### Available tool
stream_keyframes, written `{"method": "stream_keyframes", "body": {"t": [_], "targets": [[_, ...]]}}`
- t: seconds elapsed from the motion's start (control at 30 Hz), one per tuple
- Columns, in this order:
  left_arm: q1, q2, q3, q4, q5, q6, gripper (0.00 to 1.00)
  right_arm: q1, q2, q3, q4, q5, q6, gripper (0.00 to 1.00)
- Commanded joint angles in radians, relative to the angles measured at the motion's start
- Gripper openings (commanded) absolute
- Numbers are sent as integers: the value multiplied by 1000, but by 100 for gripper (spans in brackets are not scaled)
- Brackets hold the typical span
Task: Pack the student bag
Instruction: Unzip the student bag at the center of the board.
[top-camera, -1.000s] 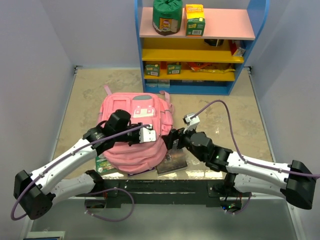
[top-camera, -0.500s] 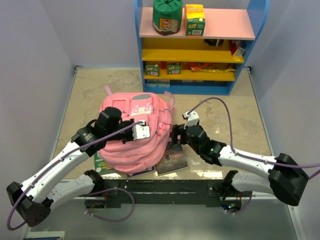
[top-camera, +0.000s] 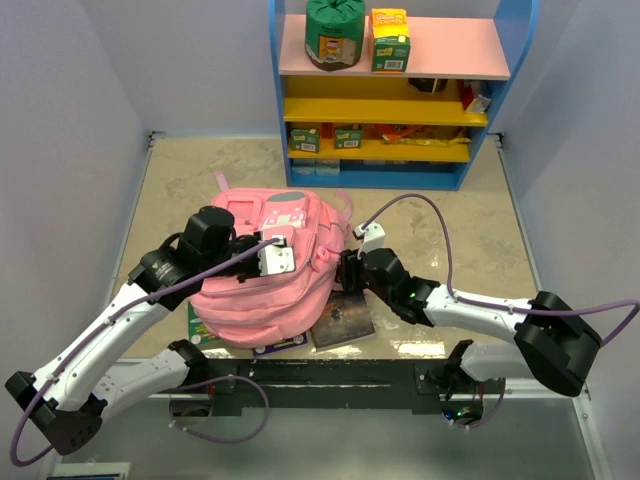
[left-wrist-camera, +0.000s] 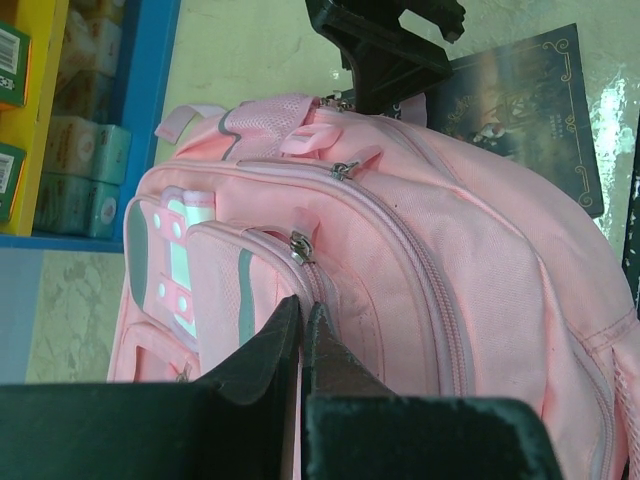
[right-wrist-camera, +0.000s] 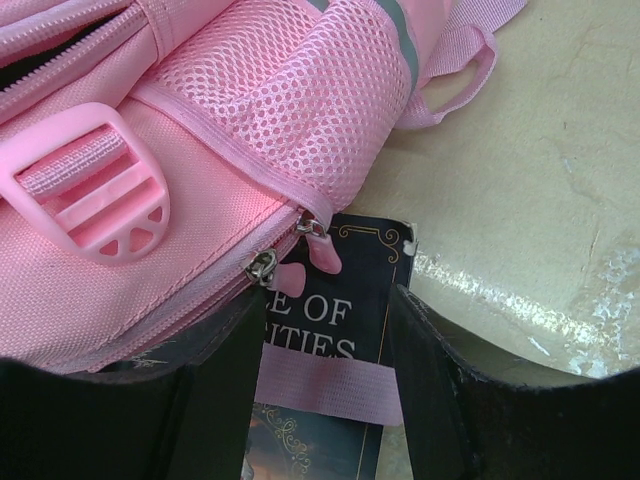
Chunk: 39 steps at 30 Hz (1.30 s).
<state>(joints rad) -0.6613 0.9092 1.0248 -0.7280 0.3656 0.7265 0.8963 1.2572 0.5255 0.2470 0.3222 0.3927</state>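
The student bag, a soft pink backpack, lies front-up on the table. My left gripper rests on top of it, shut on a fold of its fabric beside a pocket zipper. My right gripper is at the bag's right side, low over a dark book. Its fingers stand apart, so it is open. Two pink zipper pulls hang just ahead of the jaws, and a pink strap crosses between them. The bag's main zipper is partly open.
The dark book lies half under the bag's right edge. A green pack sticks out under the bag's left side. A blue shelf unit with boxes and a green roll stands at the back. Walls close both sides.
The left gripper has drawn the bag's top leftward and back. The right gripper has moved down at the bag's zipper side, and its jaws have narrowed.
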Motion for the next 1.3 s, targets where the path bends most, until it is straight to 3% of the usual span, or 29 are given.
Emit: {"method": "stream_keyframes", "body": {"t": [0.0,0.5,0.77,0.87,1.03,1.17,1.27], "targets": [[3,-36,92,118,49,30,0,0,5,24,95,6,-23,56],[12,-13,93,164,59,2,0,67,4,-30,144,49,-18,43],[28,-6,118,165,68,-18,0,84,67,-9,185,109,-23,19],[32,-9,120,162,81,-19,0,84,87,-9,212,139,-22,20],[37,-6,129,148,98,-21,0,92,122,1,232,190,-31,38],[38,-7,126,147,104,-21,0,98,116,2,258,195,-54,38],[40,-12,121,148,107,-19,0,96,116,-4,282,196,-63,33]]}}
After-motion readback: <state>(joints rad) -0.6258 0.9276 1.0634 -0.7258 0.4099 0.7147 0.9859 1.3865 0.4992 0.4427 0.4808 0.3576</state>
